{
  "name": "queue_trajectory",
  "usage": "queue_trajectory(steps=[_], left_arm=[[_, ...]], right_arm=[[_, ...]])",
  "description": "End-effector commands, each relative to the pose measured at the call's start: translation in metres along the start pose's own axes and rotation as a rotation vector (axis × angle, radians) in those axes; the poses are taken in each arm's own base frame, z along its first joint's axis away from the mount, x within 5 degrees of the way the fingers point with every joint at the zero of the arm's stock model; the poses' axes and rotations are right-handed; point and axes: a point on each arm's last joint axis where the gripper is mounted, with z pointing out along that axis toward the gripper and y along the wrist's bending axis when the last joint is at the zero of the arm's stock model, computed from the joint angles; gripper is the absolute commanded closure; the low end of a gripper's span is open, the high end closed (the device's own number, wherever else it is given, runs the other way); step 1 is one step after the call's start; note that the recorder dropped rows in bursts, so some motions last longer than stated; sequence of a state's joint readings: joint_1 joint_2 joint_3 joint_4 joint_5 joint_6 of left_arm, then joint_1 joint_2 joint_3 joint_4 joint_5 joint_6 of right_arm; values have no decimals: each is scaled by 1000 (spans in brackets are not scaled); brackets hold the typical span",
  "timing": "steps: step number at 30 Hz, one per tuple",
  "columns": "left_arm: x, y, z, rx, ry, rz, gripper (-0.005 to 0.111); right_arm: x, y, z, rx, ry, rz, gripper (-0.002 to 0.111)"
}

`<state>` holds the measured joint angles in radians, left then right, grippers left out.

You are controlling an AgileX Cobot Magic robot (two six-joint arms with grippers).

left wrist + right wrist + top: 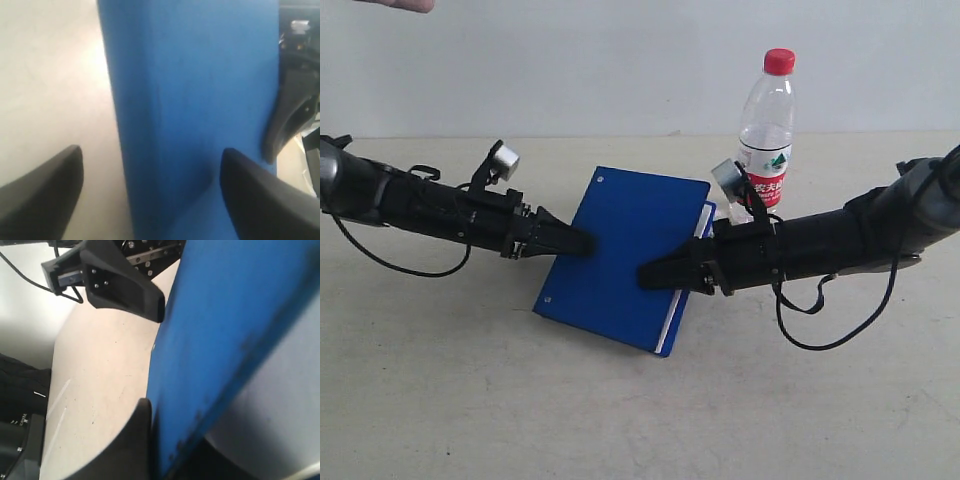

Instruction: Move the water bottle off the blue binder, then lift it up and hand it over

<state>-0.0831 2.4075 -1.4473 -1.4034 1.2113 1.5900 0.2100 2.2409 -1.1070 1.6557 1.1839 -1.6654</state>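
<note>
The blue binder (620,250) is held up askew above the middle of the table, between the two arms. My right gripper (648,275) is shut on the binder's right edge; in the right wrist view one dark finger (135,440) presses flat against the blue cover (235,315). My left gripper (582,240) is at the binder's left edge, open, with the blue edge (200,100) between its widely parted fingertips (45,190). The water bottle (767,120), with its red cap, stands upright on the table behind the binder's far right corner, off the binder and apart from both grippers.
Part of a person's hand (400,5) shows at the top left edge. Black cables (820,330) hang from both arms onto the beige table (470,400). A pale wall runs behind the table.
</note>
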Motion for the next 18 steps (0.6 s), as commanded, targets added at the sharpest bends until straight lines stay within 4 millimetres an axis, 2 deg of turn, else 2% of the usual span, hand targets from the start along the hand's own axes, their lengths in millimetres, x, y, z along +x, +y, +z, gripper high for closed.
queue_trajectory(steps=[1, 3, 7, 11, 13, 15, 18], left_arm=[[-7, -14, 20, 43, 1, 50, 49], [-6, -19, 28, 58, 20, 64, 56], [-7, -21, 32, 65, 17, 76, 70], [-9, -19, 29, 58, -7, 65, 102], [-8, -17, 26, 54, -10, 61, 102], [-9, -16, 22, 46, -17, 60, 102], [-16, -15, 7, 23, -45, 81, 102]], right_arm=[[2, 10, 7, -55, 37, -34, 108], [3, 14, 13, -67, 62, -49, 108], [0, 18, 19, -78, 67, -69, 108], [-1, 17, 18, -75, 54, -48, 108], [0, 17, 18, -75, 70, -48, 107], [4, 17, 17, -78, 110, -64, 97], [9, 17, 17, -81, 159, -81, 67]])
